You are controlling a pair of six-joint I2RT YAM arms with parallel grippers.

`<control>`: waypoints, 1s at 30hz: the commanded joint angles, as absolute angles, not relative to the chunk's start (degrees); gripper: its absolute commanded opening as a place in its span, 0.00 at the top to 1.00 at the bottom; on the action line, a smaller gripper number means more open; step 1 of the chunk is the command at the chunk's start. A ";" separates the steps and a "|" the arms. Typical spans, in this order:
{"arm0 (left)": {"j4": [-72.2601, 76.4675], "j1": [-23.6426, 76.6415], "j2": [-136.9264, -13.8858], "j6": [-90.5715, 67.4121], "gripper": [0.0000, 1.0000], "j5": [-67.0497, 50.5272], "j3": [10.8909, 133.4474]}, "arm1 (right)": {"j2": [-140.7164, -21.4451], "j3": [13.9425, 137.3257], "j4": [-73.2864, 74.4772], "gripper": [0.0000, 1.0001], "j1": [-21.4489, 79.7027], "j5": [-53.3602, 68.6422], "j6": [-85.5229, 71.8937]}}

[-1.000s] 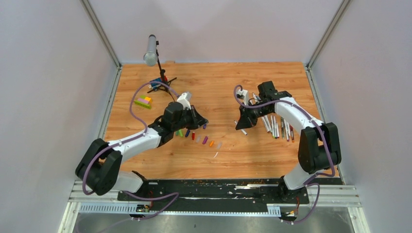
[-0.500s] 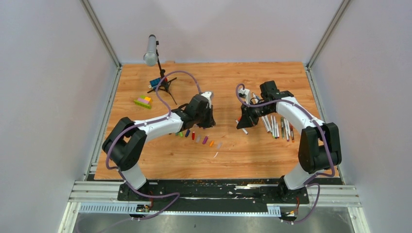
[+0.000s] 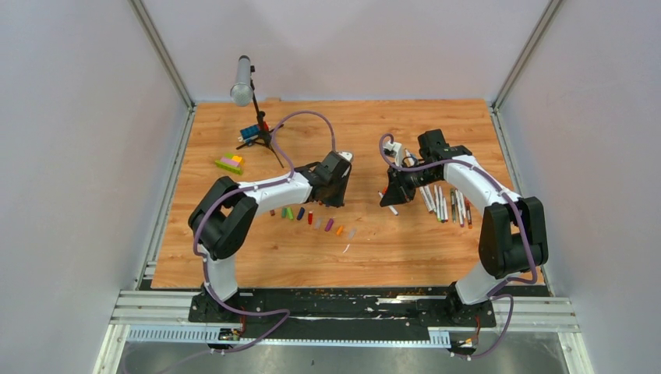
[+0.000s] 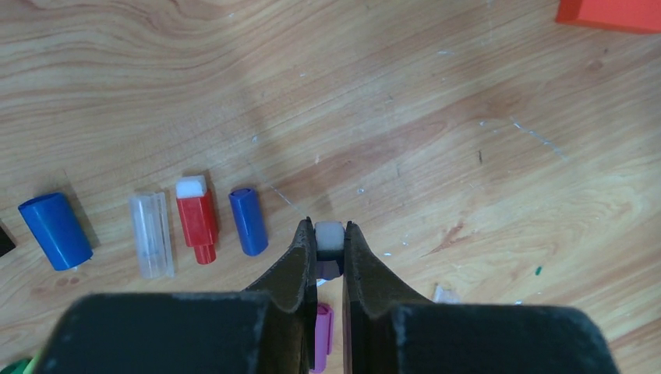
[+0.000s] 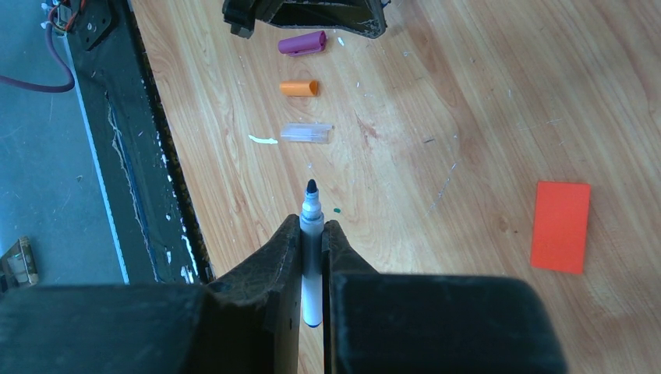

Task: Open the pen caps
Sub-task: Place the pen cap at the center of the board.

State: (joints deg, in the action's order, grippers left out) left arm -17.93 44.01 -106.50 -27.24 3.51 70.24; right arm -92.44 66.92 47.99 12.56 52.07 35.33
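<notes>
In the left wrist view my left gripper (image 4: 327, 228) is shut on a small pen cap (image 4: 329, 238) with a white end and a dark purple body, held just above the wood. Loose pen caps lie below it: two blue (image 4: 248, 220), a red (image 4: 196, 218), a clear (image 4: 152, 234) and a magenta one (image 4: 321, 335). My right gripper (image 5: 312, 223) is shut on an uncapped pen (image 5: 312, 204) with a grey-white barrel, its dark tip pointing away. From above, the left gripper (image 3: 334, 188) hovers by the cap row (image 3: 310, 218), and the right gripper (image 3: 392, 195) hangs left of several pens (image 3: 444, 202).
A grey microphone (image 3: 243, 80) on a black tripod stands at the back left, with stacked toy bricks (image 3: 230, 164) beside it. A flat orange-red block (image 5: 560, 226) lies on the wood. Purple (image 5: 302, 44), orange (image 5: 299, 88) and clear caps (image 5: 305, 132) lie ahead of the right gripper.
My left arm has come down, lowering the gripper close to the wood by the cap row. The right arm has hardly moved.
</notes>
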 commanded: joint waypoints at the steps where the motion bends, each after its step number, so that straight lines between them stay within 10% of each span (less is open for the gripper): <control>1: -20.92 44.56 -107.83 -24.93 0.87 6.47 73.71 | -90.29 68.11 48.08 1.00 12.05 54.40 37.25; 30: -22.62 44.59 -109.35 -24.50 0.70 6.42 75.43 | -90.09 68.12 48.25 1.00 11.26 54.83 37.28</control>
State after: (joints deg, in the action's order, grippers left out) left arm -22.52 44.27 -110.00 -25.34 6.11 73.56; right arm -92.44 66.92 48.10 11.64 52.60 35.73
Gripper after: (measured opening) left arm 0.293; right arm 0.092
